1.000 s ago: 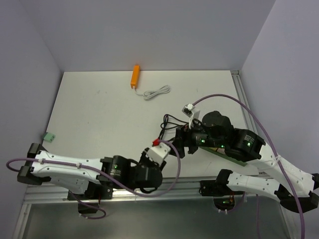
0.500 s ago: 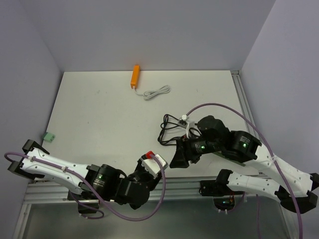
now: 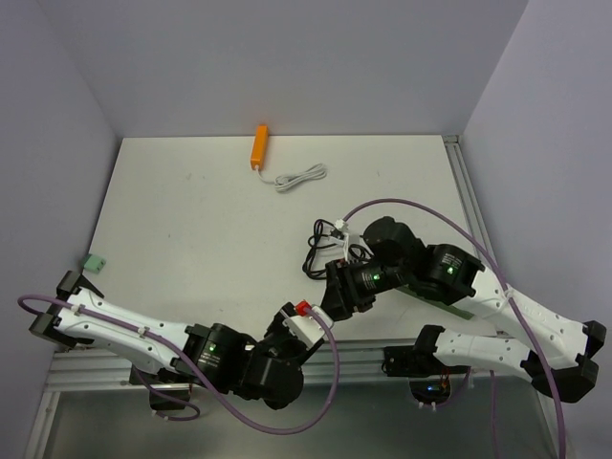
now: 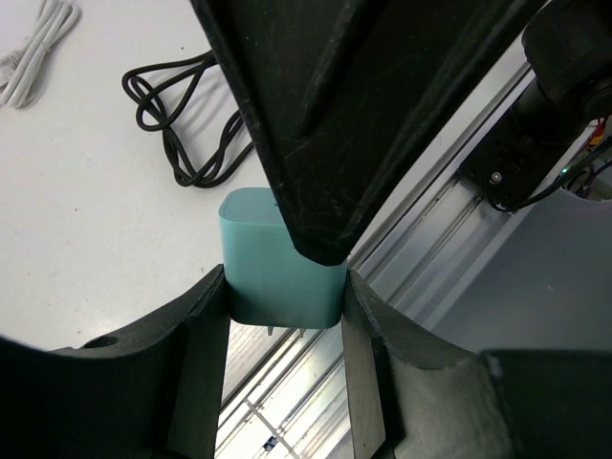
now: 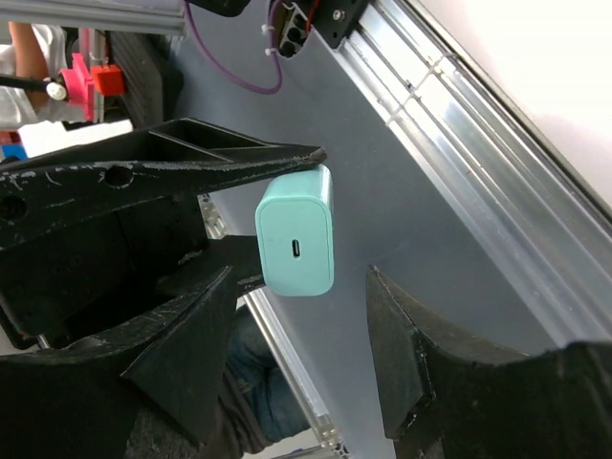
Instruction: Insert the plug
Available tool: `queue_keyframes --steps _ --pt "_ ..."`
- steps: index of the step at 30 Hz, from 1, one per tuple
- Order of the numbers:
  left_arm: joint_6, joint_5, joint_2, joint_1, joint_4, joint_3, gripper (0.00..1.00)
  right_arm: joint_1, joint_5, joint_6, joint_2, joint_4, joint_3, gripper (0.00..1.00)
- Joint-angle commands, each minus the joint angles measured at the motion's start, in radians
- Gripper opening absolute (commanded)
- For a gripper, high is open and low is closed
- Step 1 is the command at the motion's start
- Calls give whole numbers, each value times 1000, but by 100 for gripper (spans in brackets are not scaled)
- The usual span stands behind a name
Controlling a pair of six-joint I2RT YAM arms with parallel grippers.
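Near edge of the worktop (image 3: 210, 220), right of centre: I'm seeing the left gripper (image 4: 285, 296) clenching the teal USB-C charger plug (image 5: 296, 244) by its sides, port facing the right wrist camera. The right gripper (image 5: 299, 275) is now sitting just beside it. A second ago it was further in, over the black cable (image 3: 313, 260). Its fingers are narrowing but standing apart, gripping nothing. The left arm is also a little higher than before. I'm reading this as lining up a handover or regrasp, with insertion not yet started. The cable is lying loose just beyond. Further out are the white cord (image 3: 301, 177) and, at the far edge, the orange block (image 3: 259, 146).

Counting: one charger plug, one black cable, one white cord, one orange block, two grippers.
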Motion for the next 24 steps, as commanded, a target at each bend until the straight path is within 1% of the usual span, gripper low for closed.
queue_keyframes --steps 1,4,5,7,8,11,17,20,21,22,24 --pt "22 -31 -25 -8 34 44 0 1 -35 19 7 59 11 63" --pt "39 -17 -26 -8 50 49 0 1 -21 4 30 50 12 63" --pt "47 -16 -26 -8 57 48 0 3 -23 1 44 52 12 60" --pt "47 -14 -26 -8 62 45 0 1 -33 1 56 68 14 59" --pt "48 -14 -25 -8 65 43 0 1 -36 1 66 75 16 55" --pt "54 -11 -22 -8 73 40 1 1 -43 -6 93 73 29 50" --pt "39 -23 -26 -8 50 52 0 13 -67 -10 130 85 13 48" --pt "34 -28 -42 -7 63 38 0 21 -79 -29 155 79 5 48" --pt "31 -28 -48 -5 66 34 0 27 -81 -32 162 82 3 45" --pt "31 -22 -57 -4 71 22 0 30 -90 -32 174 87 2 35" --pt "28 -10 -66 -1 83 9 0 36 -122 -39 185 107 -3 19"
